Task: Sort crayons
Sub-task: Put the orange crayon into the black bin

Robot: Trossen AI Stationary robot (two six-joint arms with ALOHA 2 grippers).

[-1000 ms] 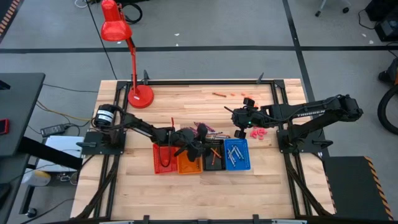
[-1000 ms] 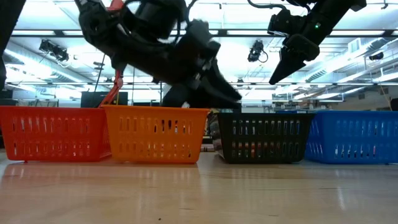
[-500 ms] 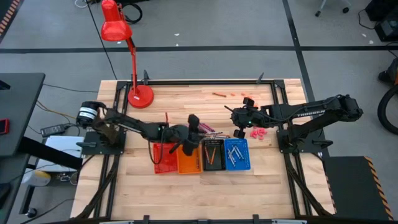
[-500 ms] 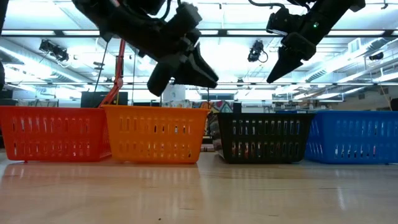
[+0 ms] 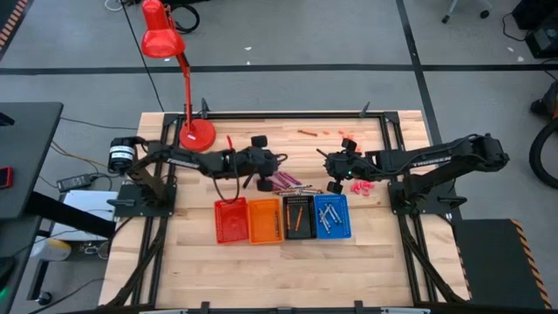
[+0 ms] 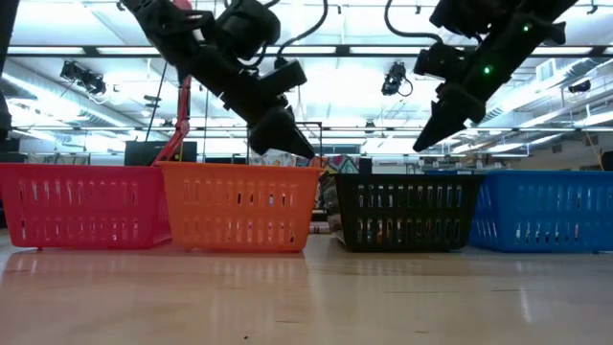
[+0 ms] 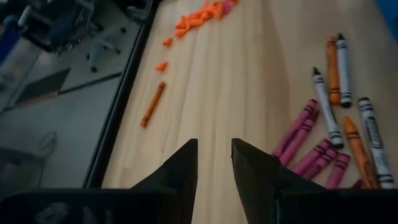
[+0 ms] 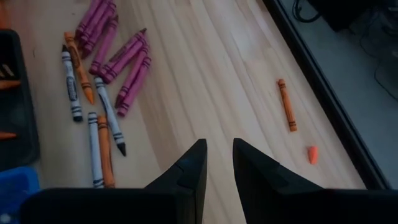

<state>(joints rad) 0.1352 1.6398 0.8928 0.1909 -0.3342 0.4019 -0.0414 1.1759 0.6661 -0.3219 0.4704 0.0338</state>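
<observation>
Below, black basket (image 5: 299,217) — orange crayons (image 5: 297,218), blue basket (image 5: 331,215) — grey, both fingers slightly parted, empty.

Left arm reaches from left side toward table middle, wrist tilted down. Left gripper (image 5: 264,180) in air, fingers (image 7: 181,171) apart by narrow gap, nothing between them. Right arm reaches from right side. Right gripper (image 5: 334,186) in air, fingers (image 8: 188,171) apart, empty.
</observation>
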